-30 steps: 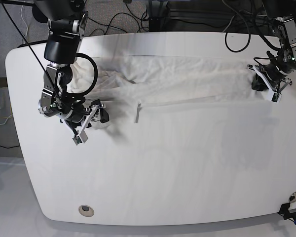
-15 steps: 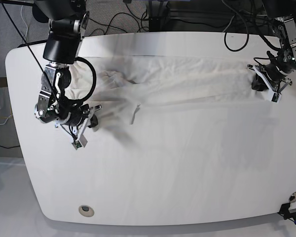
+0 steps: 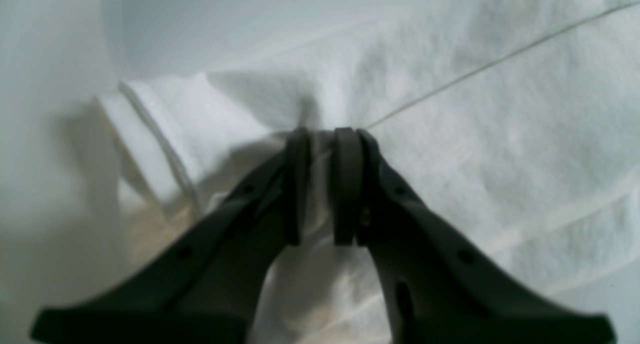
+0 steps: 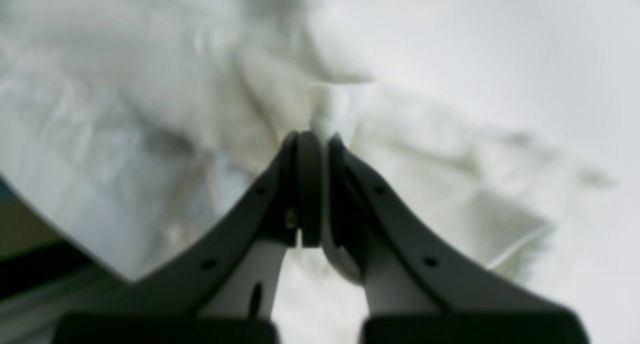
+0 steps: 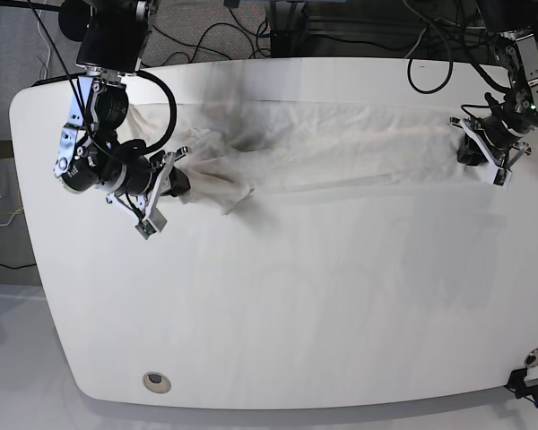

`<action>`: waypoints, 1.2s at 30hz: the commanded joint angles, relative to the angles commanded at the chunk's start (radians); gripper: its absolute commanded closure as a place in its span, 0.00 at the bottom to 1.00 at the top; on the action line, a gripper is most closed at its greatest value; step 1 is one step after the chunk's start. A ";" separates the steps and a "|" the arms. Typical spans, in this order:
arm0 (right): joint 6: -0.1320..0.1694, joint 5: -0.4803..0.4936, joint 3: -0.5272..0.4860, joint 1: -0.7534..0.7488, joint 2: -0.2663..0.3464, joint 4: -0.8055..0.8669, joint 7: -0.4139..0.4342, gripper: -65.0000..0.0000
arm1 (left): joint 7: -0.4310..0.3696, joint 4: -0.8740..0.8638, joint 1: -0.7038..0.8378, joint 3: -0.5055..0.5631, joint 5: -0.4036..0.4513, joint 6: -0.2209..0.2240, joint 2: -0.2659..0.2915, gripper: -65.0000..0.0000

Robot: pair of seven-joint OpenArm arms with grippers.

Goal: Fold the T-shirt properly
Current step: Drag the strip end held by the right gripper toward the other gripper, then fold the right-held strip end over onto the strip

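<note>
The T-shirt (image 5: 341, 143) was plain white with no print showing, lying on a white tabletop (image 5: 296, 305), while both the left gripper (image 3: 320, 184) and the right gripper (image 4: 317, 184) were black with dark grey pads.

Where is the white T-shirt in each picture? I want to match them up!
Base view: the T-shirt stretches across the far part of the table, from one claw to the other.
Left wrist view: the T-shirt fills the right side, pinched by the left claw.
Right wrist view: crumpled T-shirt behind the right claw, which pinches it.
Shared landmark: the white table.
</note>
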 joint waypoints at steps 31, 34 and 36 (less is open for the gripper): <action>0.002 0.275 -0.158 -0.215 0.249 0.037 -0.054 0.64 | 0.000 -0.002 -0.002 0.002 0.071 0.000 0.031 0.86; 0.002 0.275 -0.180 -0.235 0.279 0.046 -0.054 0.61 | 0.000 -0.002 -0.002 0.002 0.071 0.000 0.031 0.86; 0.003 0.275 -0.183 -0.239 0.287 0.046 -0.054 0.61 | 0.000 -0.002 -0.002 0.002 0.071 0.000 0.031 0.86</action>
